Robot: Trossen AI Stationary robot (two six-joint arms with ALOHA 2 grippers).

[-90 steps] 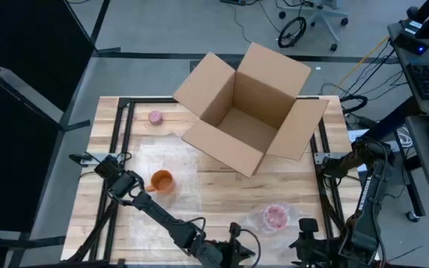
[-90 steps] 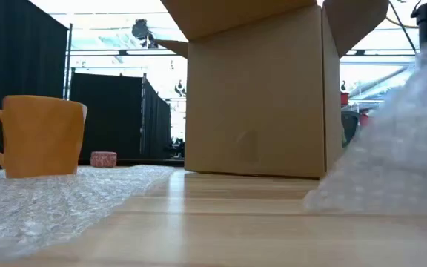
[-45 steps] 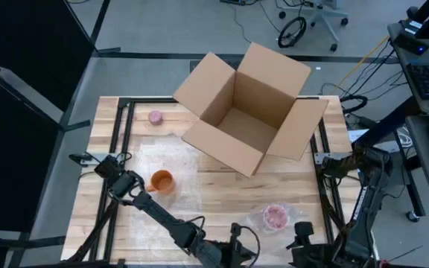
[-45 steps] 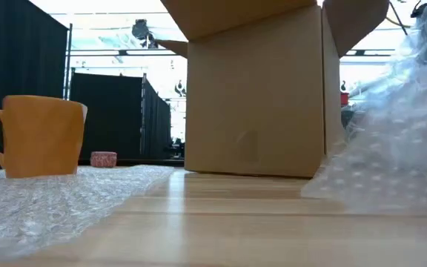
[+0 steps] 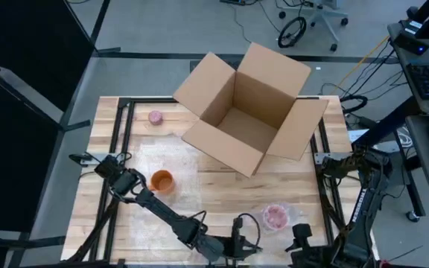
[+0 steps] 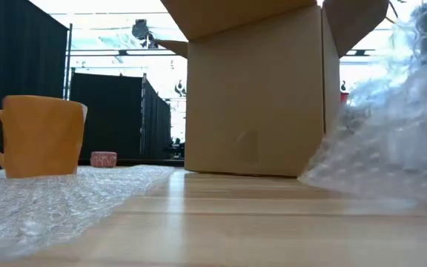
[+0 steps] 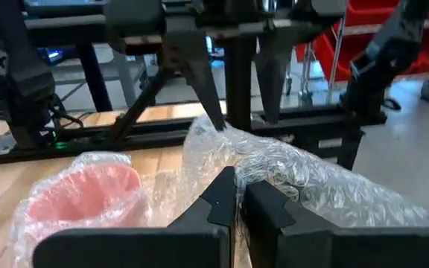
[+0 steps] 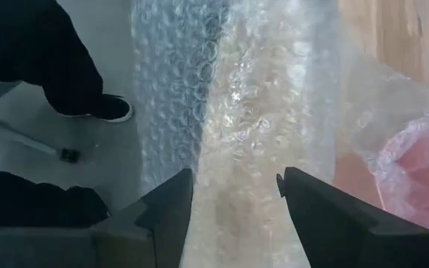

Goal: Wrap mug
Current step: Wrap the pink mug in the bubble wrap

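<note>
- The left gripper [image 7: 235, 195] sits at the near edge of the table, its two dark fingers pressed together on a fold of clear bubble wrap [image 7: 304, 175] that is bunched around the pink mug [image 7: 88, 195].
- The right gripper [image 8: 233, 190] hangs just beside it at the same near edge, its fingers spread wide with the sheet of bubble wrap passing between them; they grip nothing that can be seen.
- The pink mug [image 5: 275, 217], swathed in the wrap, rests on the light wooden table [image 5: 214, 190] towards the near right, between the two grippers and the box.
- An orange ceramic mug [image 5: 161, 181] stands upright on a second flat sheet of bubble wrap [image 5: 171, 167] on the table's left half.
- Beyond them, an open brown cardboard box [image 5: 248, 112] stands at the far middle with its flaps splayed.
- A small pink roll [image 5: 155, 117] lies near the far left corner, well apart from the box.
</note>
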